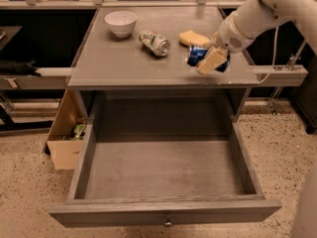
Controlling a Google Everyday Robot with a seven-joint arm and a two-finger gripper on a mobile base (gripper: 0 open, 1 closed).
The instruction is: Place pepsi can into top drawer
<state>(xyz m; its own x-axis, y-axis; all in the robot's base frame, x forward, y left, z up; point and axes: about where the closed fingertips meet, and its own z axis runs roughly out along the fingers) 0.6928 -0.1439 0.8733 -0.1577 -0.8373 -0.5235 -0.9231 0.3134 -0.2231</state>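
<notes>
Gripper (212, 62) clamped round pepsi can (194, 54), by grey countertop (114, 58) above open top drawer (163, 214); speckled floor (280, 148) under drawer.

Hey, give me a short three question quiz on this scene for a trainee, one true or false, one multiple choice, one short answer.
1. True or false: the top drawer is shut.
2. The gripper, above the tabletop's right side, is at which thing? A white bowl, B pepsi can, C yellow sponge.
3. Which thing lies on its side left of the pepsi can?
Key: 1 false; 2 B; 3 the dented silver can.
</notes>
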